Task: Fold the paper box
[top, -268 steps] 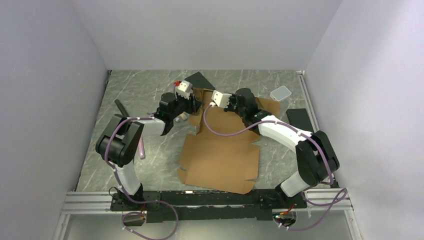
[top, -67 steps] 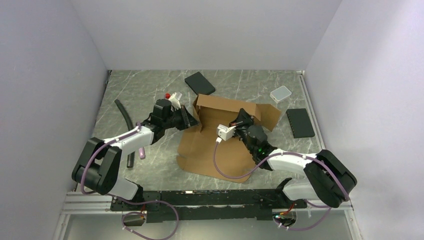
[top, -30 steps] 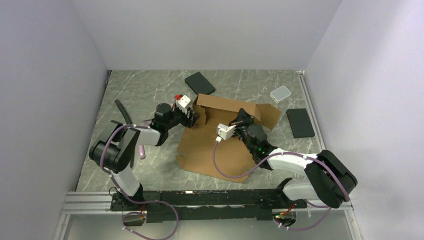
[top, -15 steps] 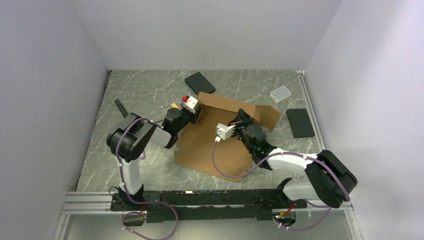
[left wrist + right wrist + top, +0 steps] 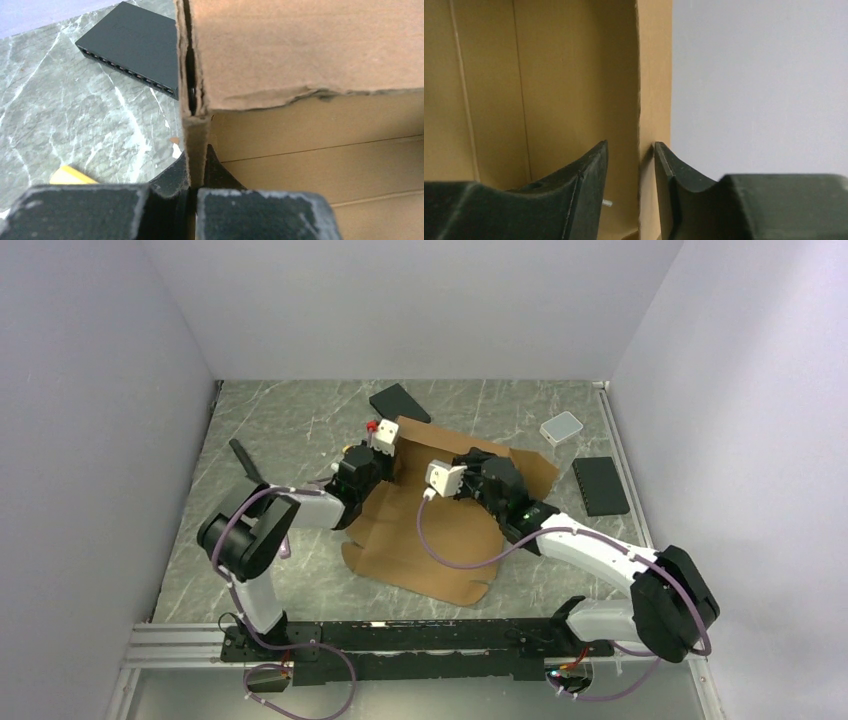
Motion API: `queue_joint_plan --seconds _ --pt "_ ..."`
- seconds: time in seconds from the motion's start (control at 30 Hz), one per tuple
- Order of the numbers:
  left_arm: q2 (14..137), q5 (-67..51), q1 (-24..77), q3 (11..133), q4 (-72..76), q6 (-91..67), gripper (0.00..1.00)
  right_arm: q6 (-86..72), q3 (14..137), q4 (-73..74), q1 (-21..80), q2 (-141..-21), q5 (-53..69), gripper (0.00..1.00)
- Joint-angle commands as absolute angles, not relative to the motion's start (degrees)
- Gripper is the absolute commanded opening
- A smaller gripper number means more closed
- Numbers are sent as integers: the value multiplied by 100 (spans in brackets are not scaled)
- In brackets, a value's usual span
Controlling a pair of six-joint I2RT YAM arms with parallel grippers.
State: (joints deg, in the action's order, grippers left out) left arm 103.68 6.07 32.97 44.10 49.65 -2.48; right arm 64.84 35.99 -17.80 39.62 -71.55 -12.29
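The paper box (image 5: 440, 540) is brown cardboard lying in the middle of the table, with its rear wall (image 5: 450, 445) and left flap raised. My left gripper (image 5: 385, 462) is at the box's back left corner. In the left wrist view the left gripper (image 5: 196, 167) is shut on the upright edge of the cardboard wall (image 5: 300, 50). My right gripper (image 5: 474, 460) is inside the box at the rear wall. In the right wrist view the right gripper (image 5: 630, 155) is open, and a vertical cardboard edge (image 5: 654, 75) stands between its fingers with a gap on the left side.
A black slab (image 5: 399, 402) lies just behind the box, also seen in the left wrist view as the black slab (image 5: 135, 45). A translucent container (image 5: 561, 427) and a second black slab (image 5: 600, 485) sit at the right. A black tube (image 5: 245, 462) lies at the left.
My left gripper has moved in and shut on the box's left wall edge. My right gripper has opened and moved back toward the rear wall. The box has shifted slightly left.
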Motion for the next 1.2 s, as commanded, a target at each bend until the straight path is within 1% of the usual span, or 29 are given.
queue_joint_plan --seconds 0.0,0.07,0.13,0.23,0.27,0.3,0.47,0.53,0.57,0.6,0.73,0.83,1.0,1.1,1.17 --pt "9774 869 3375 4672 3878 -507 0 5390 4461 -321 3782 -7133 -547 50" --pt "9708 903 3375 4532 4033 -462 0 5256 4646 -260 3686 -7200 -480 59" --pt "9707 957 3375 4423 4174 -473 0 5326 4638 -411 3666 -7319 -615 61" --pt "9741 978 3375 4331 4342 -590 0 5648 4443 -777 3665 -7479 -825 60" --pt "9765 979 3375 4336 4364 -631 0 5770 4341 -950 3677 -7524 -882 57" --pt "9791 979 3375 4348 4372 -671 0 5909 4240 -1109 3693 -7563 -924 53" --pt "9891 1002 3375 4356 4426 -826 0 6376 3827 -2034 3809 -7816 -1335 22" --pt "9905 1030 3375 4350 4448 -855 0 6465 3738 -2279 3861 -7837 -1425 13" --pt "9905 1048 3375 4343 4458 -879 2 6494 3687 -2385 3901 -7841 -1481 10" --pt "9905 1084 3375 4331 4513 -893 7 6532 3652 -2501 3935 -7842 -1531 7" --pt "9896 1282 3370 4210 4823 -953 28 6749 3406 -2891 4080 -7810 -1657 1" --pt "9917 1333 3365 4115 5102 -956 37 6903 3216 -3132 4199 -7833 -1749 0" --pt "10074 1424 3364 4043 5540 -940 38 6953 3051 -3322 4300 -7853 -1835 0" --pt "10269 1564 3366 4011 5938 -997 36 6884 3085 -3263 4346 -7800 -1850 0" --pt "10419 1650 3366 4023 6190 -1056 33 6839 3110 -3237 4390 -7815 -1878 0"
